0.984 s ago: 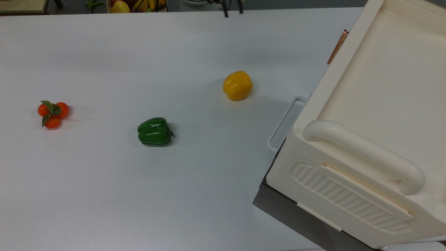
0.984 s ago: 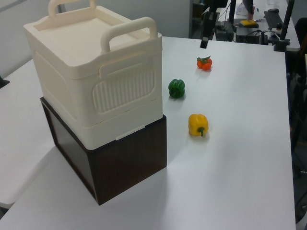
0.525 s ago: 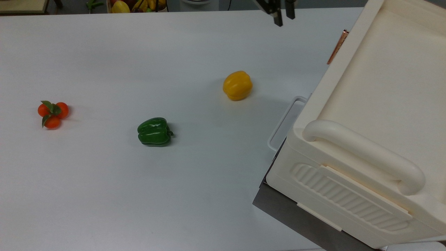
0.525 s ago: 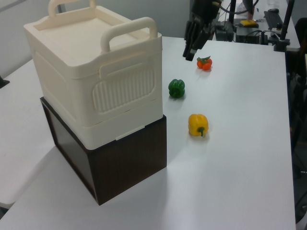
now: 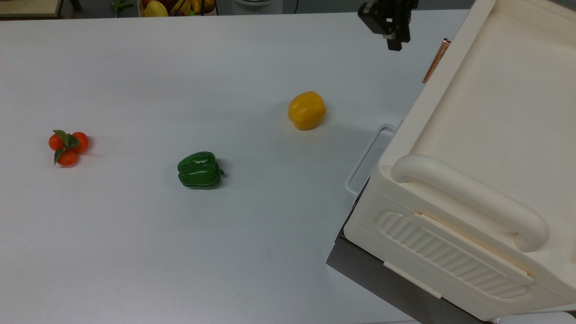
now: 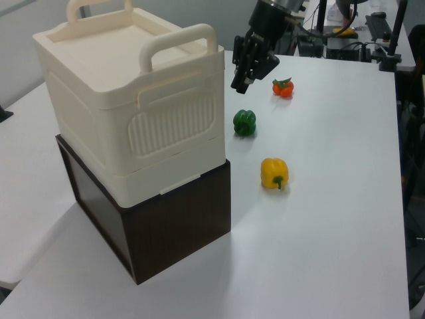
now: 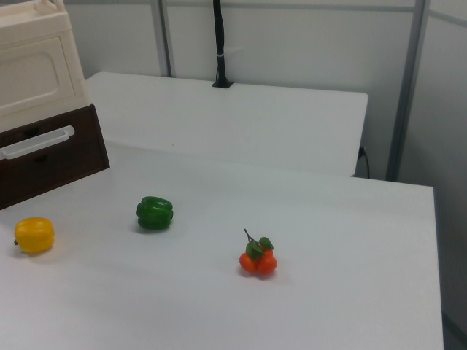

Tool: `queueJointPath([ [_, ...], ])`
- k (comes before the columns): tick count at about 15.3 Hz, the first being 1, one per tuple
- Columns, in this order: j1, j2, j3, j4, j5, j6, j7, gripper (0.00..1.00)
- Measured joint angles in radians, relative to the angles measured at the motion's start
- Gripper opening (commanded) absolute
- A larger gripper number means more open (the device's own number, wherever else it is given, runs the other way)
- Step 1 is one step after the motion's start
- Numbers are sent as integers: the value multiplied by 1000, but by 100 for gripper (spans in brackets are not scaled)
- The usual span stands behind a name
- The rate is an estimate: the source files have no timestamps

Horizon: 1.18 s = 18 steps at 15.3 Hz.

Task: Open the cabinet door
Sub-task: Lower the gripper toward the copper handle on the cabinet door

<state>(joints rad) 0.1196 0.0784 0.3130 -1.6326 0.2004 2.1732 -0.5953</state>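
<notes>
Since half a second ago the pincer (image 5: 395,45) has shifted right along the upper edge of the top view, toward the cream cabinet; nothing on the table (image 5: 180,252) has moved. The cabinet door (image 7: 33,69), a cream panel with a recessed rounded inset, sits at the upper left of the right view, shut against the cabinet front. Its copper handle (image 5: 436,60) shows as a slim bar at the upper right of the top view, just right of and slightly below the pincer, not touching it. In the left view the pincer (image 6: 239,84) hangs above the table beside the cabinet's far corner, fingers pointing down; whether they are apart or together I cannot tell. Further out lie a yellow pepper (image 5: 307,110), a green pepper (image 5: 199,169) and a cluster of small red tomatoes.
</notes>
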Motion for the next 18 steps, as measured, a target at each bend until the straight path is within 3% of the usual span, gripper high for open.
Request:
queueJointPath([
  [6,4,8,34,5,14,53,-29,24],
  [18,5,45,46,5,14,175,-35,27],
])
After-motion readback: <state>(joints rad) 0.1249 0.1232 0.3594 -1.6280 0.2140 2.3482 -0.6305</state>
